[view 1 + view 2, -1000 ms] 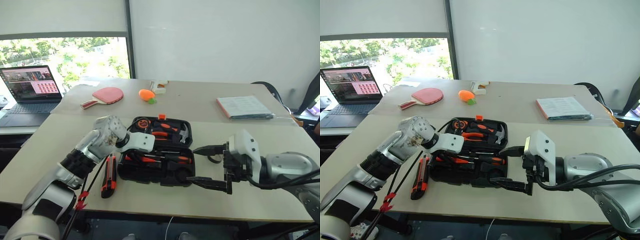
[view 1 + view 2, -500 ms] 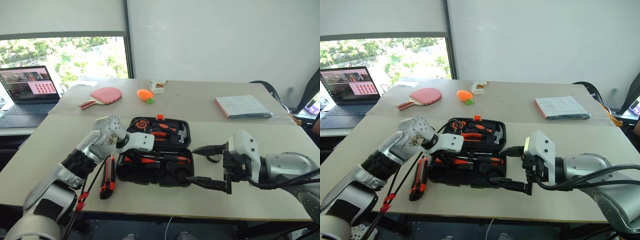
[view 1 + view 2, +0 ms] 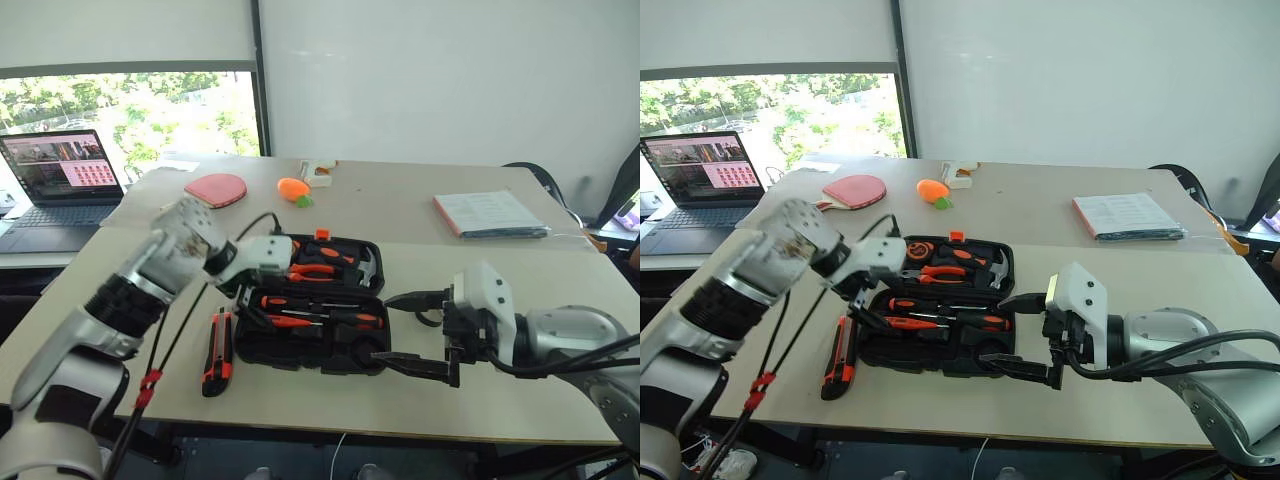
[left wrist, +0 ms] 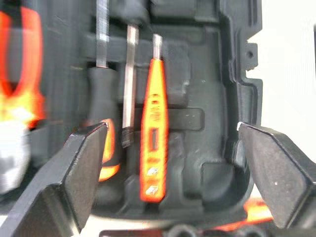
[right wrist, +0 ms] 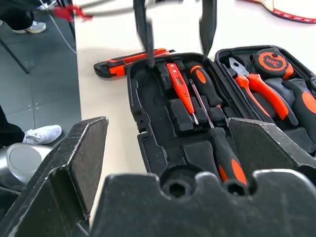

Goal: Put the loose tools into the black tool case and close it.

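Currently the black tool case (image 3: pixel 312 310) lies open on the surface (image 3: pixel 420 400), with the thin orange screwdriver (image 4: pixel 153 128) and a black-and-orange handled screwdriver (image 5: pixel 205 84) seated side by side in its moulded slots. Above the case's left part the left hand (image 3: pixel 868 305) hangs with its fingers spread and nothing between them, while the orange-black utility knife (image 3: pixel 217 352) lies on the surface just left of the case. Near the case's right front corner, the right hand (image 3: pixel 400 330) is held wide apart and empty.

The open tool case (image 3: pixel 310 315) sits mid-table — utility knife (image 3: pixel 217 350) just left, laptop (image 3: pixel 62 187) far left.
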Available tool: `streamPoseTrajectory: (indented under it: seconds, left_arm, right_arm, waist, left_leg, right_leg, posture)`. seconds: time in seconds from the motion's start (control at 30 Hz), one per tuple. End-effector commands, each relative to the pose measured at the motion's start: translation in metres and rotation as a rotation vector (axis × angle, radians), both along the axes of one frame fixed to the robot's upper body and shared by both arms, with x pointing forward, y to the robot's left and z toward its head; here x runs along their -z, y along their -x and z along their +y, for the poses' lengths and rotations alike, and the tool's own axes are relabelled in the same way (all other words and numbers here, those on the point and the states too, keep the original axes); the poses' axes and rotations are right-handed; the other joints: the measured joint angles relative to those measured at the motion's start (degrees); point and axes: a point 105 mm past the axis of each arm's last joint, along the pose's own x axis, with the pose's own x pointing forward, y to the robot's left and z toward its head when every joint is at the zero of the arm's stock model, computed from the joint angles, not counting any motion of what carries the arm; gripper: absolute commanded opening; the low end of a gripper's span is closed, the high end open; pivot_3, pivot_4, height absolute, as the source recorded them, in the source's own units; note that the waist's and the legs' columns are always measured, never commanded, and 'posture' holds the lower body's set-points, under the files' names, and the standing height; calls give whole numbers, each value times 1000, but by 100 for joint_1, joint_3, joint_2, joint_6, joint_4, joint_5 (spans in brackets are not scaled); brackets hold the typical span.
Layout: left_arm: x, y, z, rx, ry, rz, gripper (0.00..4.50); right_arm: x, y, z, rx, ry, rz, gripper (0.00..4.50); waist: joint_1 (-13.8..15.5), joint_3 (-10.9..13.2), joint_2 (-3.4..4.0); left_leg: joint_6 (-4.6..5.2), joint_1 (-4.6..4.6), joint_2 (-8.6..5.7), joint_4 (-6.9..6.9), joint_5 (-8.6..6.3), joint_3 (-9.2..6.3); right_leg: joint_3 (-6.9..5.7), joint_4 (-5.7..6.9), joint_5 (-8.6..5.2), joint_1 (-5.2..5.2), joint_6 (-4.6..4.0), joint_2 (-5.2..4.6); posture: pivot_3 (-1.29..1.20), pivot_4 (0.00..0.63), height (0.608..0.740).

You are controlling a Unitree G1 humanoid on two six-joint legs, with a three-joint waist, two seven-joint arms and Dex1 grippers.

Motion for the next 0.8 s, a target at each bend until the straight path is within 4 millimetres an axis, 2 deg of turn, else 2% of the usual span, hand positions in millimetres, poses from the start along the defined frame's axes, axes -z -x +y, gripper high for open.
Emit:
streamPoseTrajectory:
  seconds: [0.03,0.2,0.33,0.8]
  left_arm:
    - [-5,-8,3,13,8,-64,3355]
    - [18,-14,8,36,-37,-82,1570]
    - [28,-15,7,30,-36,-65,58]
    - [45,-16,1,43,-70,-57,25]
  right_arm:
    - [-6,-1,1,-8,-8,-47,4500]
    - [-6,-2,0,-7,0,-48,4500]
    - [-5,-1,0,-6,1,-46,4500]
    - [-4,-1,-1,0,0,-35,4500]
  waist:
    - [2,0,0]
    - [3,0,0]
    - [6,0,-1]
    - [4,0,0]
  left_leg:
    - [0,0,0,1,0,0]
    - [0,-2,0,2,0,0]
    - [0,-3,0,3,0,1]
    - [0,-3,0,3,0,0]
  right_leg:
    - [0,0,0,0,0,0]
    - [0,-1,0,-1,-1,0]
    - [-1,0,1,-1,-1,0]
    - [-1,0,1,-1,-1,0]
  posture:
    - [0,150,737]
    - [0,150,737]
    - [0,150,737]
    - [0,150,737]
